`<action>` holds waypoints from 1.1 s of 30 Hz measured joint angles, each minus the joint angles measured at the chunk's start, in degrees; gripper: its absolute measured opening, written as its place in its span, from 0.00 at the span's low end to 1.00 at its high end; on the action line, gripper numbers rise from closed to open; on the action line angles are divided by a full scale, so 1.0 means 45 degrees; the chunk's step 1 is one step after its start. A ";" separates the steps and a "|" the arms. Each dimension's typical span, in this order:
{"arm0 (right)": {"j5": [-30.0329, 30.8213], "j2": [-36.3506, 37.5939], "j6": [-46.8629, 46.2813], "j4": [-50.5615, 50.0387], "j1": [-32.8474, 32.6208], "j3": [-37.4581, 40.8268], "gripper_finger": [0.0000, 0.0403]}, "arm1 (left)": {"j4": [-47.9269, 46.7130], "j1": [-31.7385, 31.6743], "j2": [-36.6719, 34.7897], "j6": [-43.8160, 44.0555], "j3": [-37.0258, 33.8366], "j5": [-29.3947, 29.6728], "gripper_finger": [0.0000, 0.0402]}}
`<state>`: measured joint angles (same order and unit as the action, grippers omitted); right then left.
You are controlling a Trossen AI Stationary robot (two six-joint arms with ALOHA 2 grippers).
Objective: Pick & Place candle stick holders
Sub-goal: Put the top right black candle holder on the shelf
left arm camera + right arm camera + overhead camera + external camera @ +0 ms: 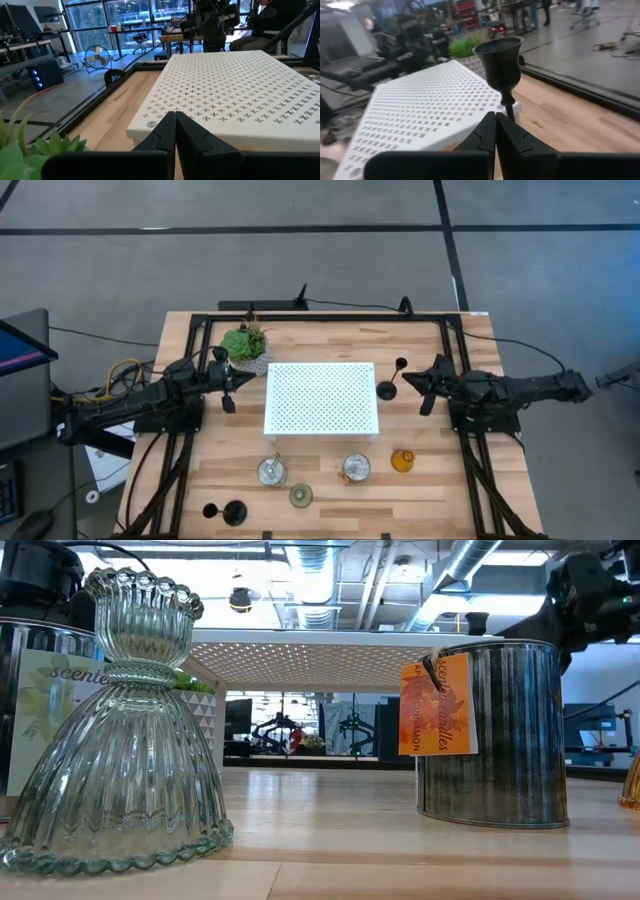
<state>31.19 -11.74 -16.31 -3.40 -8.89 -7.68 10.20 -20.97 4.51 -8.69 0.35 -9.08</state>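
i see the white perforated platform (321,399) at the centre of the desk (440,490), with the potted plant (245,343) at its far left corner. one black holder (389,383) stands upright just off the platform's right edge, its long axis vertical and its cup opening upward; in the right wrist view it (501,67) rises directly ahead of the fingers. the right gripper (408,379) sits just beside this holder, fingers pressed together and holding nothing. the left gripper (236,380) hovers near the platform's left edge, beside the plant, fingers likewise closed and empty.

along the near side of the desk i count the remaining holders. two silvery cups (272,471) (356,468) stand upright in front of the platform, well apart from each other. the pale green holder (301,496) stands between them and nearer the desk's front edge, wide base down, narrow neck up. the amber holder (402,461) stands upright to the right of the cups. one black holder is at the front left; whether it is upright or tipped i cannot tell.
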 joint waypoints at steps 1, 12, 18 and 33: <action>0.0500 -0.0251 -0.0050 0.0038 -0.0332 -0.0094 0.00 | 0.0009 0.0000 0.0000 0.0000 -0.0002 -0.0004 0.02; 0.5259 -0.3171 -0.2438 0.0345 -0.3923 -0.0145 0.00 | 0.0039 0.0000 0.0000 0.0000 0.0002 0.0000 0.02; 0.7127 -0.3840 -0.2202 0.1746 -0.5169 -0.0145 0.00 | 0.0039 0.0000 0.0000 0.0000 0.0002 0.0000 0.02; 0.6992 -0.4426 -0.1673 0.2182 -0.5322 -0.0155 0.05 | 0.0088 0.0005 0.0000 0.0000 0.0000 0.0000 0.02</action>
<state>62.65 -31.66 -23.84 6.42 -32.84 -8.38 10.59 -20.95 4.51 -8.69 0.35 -9.08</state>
